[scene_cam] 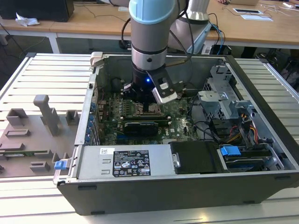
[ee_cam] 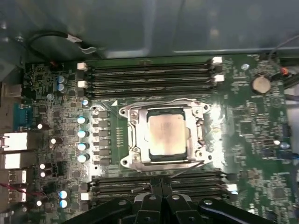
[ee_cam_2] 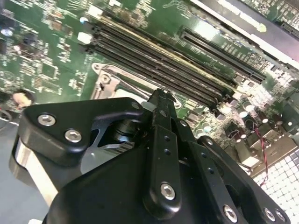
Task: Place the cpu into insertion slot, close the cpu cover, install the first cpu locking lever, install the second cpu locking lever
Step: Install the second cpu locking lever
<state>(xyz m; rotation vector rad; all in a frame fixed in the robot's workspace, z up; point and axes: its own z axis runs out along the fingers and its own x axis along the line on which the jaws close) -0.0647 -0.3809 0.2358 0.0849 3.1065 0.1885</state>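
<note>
The cpu (ee_cam: 166, 134), a dull silver square, lies flat in the insertion slot (ee_cam: 125, 161) on the green motherboard. The cpu cover (ee_cam: 134, 135), a thin silvery frame, lies flat around it, with the chip showing through its window. Thin wire levers run along two opposite sides of the socket; I cannot tell if they are latched. My gripper (ee_cam: 160, 185) is shut with nothing between its black fingers and hovers just off one edge of the socket, over the memory slots. In the second wrist view my gripper (ee_cam_2: 161, 95) sits close above a socket corner (ee_cam_2: 103, 79). In the exterior view my gripper (scene_cam: 148, 103) reaches down inside the case.
Long black memory slots (ee_cam: 149, 74) flank the socket on both sides. A black graphics card (scene_cam: 140, 127) lies near the socket, and the power supply (scene_cam: 124, 161) sits in front of it. Case walls (scene_cam: 88, 116), cables and a drive cage (scene_cam: 224, 100) hem in the arm.
</note>
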